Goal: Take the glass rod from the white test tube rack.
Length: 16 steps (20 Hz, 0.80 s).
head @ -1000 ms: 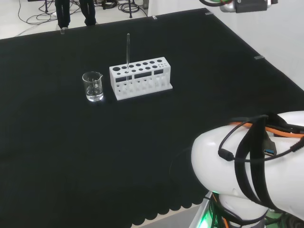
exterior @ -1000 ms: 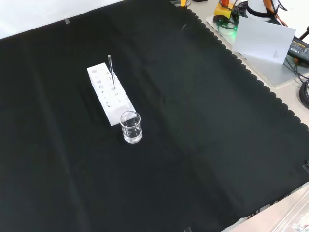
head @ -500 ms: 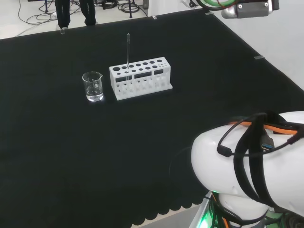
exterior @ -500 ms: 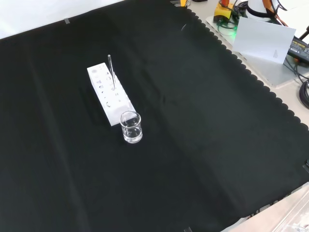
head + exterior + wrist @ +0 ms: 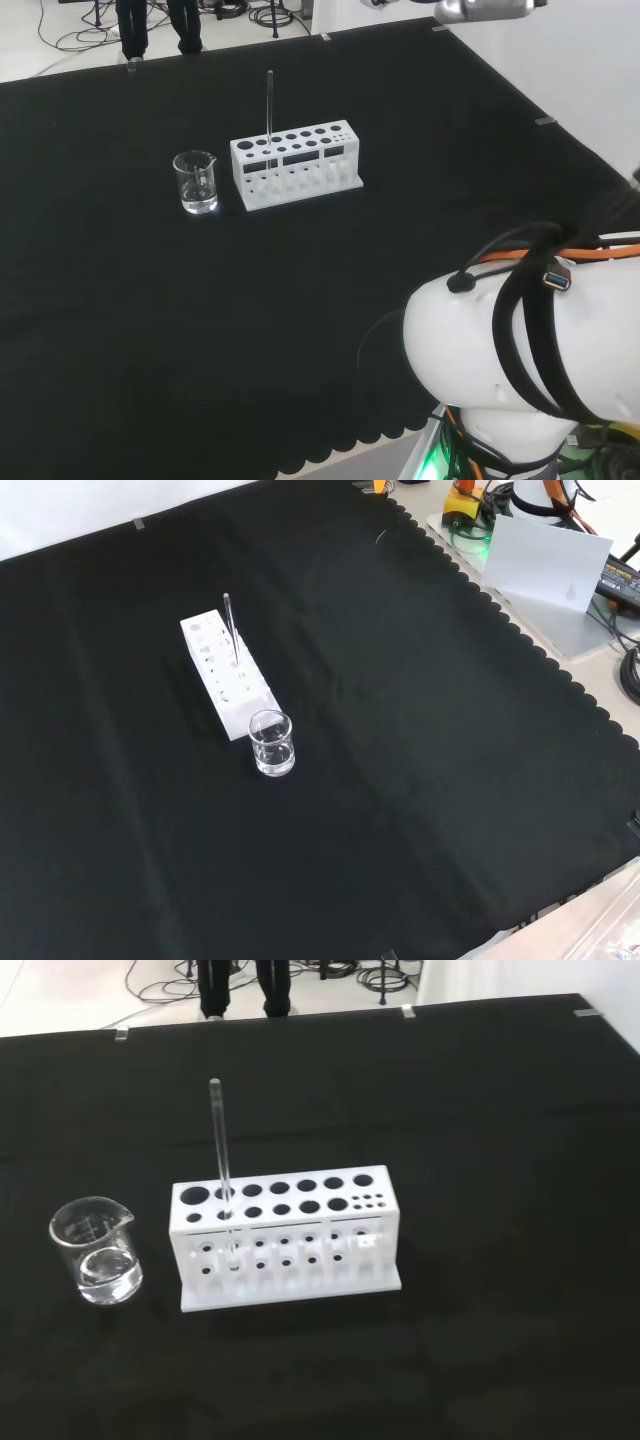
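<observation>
A black cloth point(image 5: 300, 300) covers the bench and fills most of the head and front views. In the head view the arm's white link point(image 5: 510, 380), wrapped with black and orange cables, sits at the lower right, well apart from the ware. No finger or palm can be made out, so whether the hand is open or closed cannot be told.

The white test tube rack point(image 5: 294, 163) stands on the cloth left of centre in the head view, with two rows of round holes in its top. In the front view the white test tube rack point(image 5: 226, 673) runs lengthwise away from the camera. The wrist view looks down on it from a distance point(image 5: 285, 1235).

A small glass beaker point(image 5: 196, 181) stands just beside the rack's left end in the head view, apart from it, with a little clear liquid in the bottom.

The glass rod point(image 5: 269, 112) stands upright in a hole near the rack's beaker end, in the front row as the wrist view shows it point(image 5: 221, 1165), rising well above the rack's top. Nothing touches it.
</observation>
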{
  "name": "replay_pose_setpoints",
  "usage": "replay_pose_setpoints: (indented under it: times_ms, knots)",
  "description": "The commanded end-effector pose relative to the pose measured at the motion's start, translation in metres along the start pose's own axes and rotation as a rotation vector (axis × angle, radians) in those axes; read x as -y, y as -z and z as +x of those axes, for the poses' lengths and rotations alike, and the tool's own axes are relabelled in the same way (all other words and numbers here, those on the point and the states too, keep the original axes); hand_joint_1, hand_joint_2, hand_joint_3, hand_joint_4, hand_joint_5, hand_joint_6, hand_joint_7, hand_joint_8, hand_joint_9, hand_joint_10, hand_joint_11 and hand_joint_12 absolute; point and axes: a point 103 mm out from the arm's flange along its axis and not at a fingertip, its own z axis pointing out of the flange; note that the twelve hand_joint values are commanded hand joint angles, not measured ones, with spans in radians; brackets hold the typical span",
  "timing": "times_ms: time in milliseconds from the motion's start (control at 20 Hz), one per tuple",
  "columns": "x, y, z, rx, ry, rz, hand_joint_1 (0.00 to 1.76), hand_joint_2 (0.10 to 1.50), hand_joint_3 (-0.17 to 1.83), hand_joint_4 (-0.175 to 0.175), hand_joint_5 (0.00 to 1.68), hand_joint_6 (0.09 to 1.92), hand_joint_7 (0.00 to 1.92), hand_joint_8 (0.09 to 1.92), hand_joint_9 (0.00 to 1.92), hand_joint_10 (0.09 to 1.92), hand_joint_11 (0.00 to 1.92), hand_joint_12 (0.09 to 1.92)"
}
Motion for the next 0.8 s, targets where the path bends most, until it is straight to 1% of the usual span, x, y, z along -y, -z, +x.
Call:
replay_pose_setpoints:
  times_ms: [50,200,300,550,800]
  knots:
    - [-0.049,-0.001,0.028,0.038,0.060,-0.013,0.65,0.83,0.49,-0.127,0.11,0.09,0.00,0.71,0.10,0.87,0.01,1.48]
    - [-0.069,-0.008,0.037,0.067,0.077,-0.001,0.66,0.83,0.49,-0.127,0.11,0.09,0.00,0.72,0.13,0.88,0.02,1.49]
    - [-0.081,-0.013,0.042,0.071,0.084,0.006,0.66,0.83,0.49,-0.127,0.11,0.09,0.00,0.73,0.13,0.88,0.02,1.49]
    - [-0.115,-0.032,0.059,0.077,0.117,0.011,0.67,0.83,0.50,-0.128,0.11,0.09,0.00,0.76,0.17,0.89,0.04,1.49]
    - [-0.148,-0.054,0.070,0.065,0.148,0.011,0.67,0.84,0.51,-0.133,0.12,0.09,0.01,0.82,0.31,0.88,0.22,1.46]
